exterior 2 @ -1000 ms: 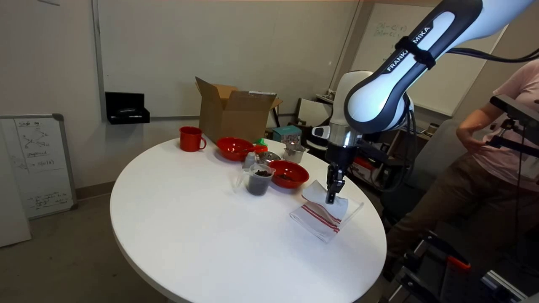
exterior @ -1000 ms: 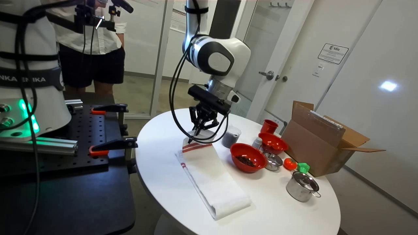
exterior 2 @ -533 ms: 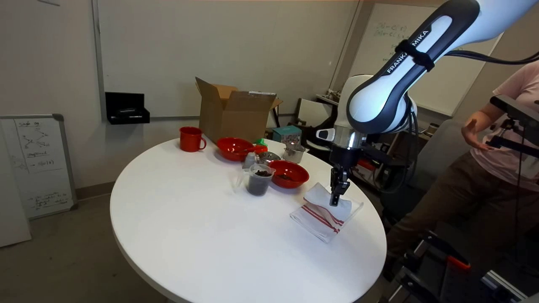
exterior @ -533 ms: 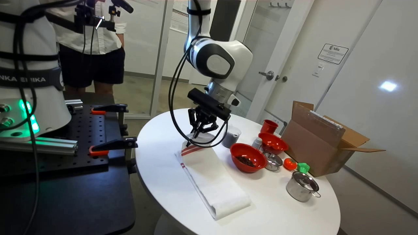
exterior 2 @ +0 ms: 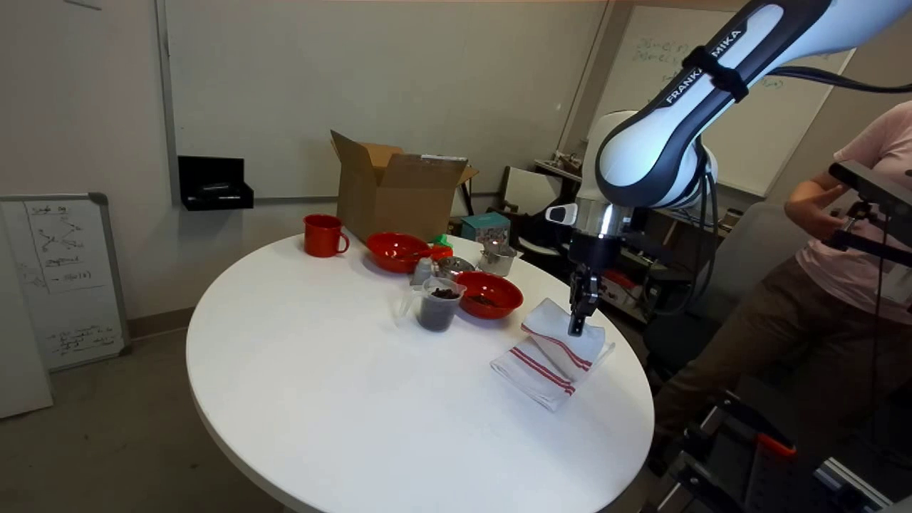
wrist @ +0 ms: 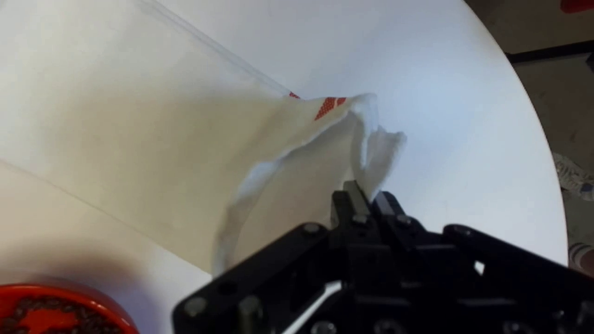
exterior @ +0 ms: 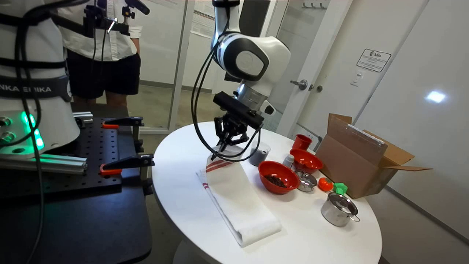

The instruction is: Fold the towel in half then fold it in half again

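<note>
Prob. fold 1, late stage. Towel (exterior: 242,205) lies doubled, upper ctr to lower ctr of frame in an exterior view: rounded bend at lower ctr, striped end of top layer lifted at upper end. Gripper (wrist: 366,197) has its jaws together, clamped on a pinch of that end; cloth bunches at the tips, a bit right of & below mid-frame in wrist view. Lower layer's stripes lie flat in both exterior views, so ends aren't stacked yet. Might instead be a pick-up for fold 2 w/ only top layer caught; can't tell for sure.

Next move, imo: set end down stripe on stripe, square long edges (lower layer peeks out along left side), then part jaws low so cloth doesn't spring or skew. Fold 2 not done; will need both layers pinched.

Edges/room: in an exterior view table (exterior 2: 342,385) runs wide at left & bottom of frame, most room there. Its rim curves down right side of frame in wrist view, near the striped end, so prob. little slack that way. Tight side: red bowl (exterior: 280,168) near towel's right long edge (lower left corner in wrist view), measuring cup (exterior 2: 436,315) near bowl. Lidded pot (exterior: 335,214) well apart, at right.
</note>
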Robot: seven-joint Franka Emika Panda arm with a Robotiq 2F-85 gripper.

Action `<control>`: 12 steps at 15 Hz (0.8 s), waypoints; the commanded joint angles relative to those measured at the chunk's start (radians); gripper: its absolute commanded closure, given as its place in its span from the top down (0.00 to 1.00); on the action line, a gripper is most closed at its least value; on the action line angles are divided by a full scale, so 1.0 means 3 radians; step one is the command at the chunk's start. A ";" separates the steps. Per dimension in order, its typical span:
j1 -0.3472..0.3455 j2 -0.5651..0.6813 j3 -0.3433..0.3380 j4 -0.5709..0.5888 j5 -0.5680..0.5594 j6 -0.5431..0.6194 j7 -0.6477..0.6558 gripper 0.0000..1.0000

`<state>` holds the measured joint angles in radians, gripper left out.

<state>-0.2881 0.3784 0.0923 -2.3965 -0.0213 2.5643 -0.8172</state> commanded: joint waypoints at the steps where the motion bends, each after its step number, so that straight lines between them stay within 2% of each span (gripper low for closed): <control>1: 0.0086 -0.0199 -0.0087 -0.0050 0.0058 -0.0253 0.0009 0.01; 6: 0.0131 -0.0352 -0.0192 -0.0099 0.0036 -0.0473 0.0016 0.01; 12: 0.0195 -0.0189 -0.0066 0.0028 0.0260 -0.0516 -0.0176 0.01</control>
<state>-0.2490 0.3084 0.0601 -2.4060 -0.0024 2.4289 -0.8267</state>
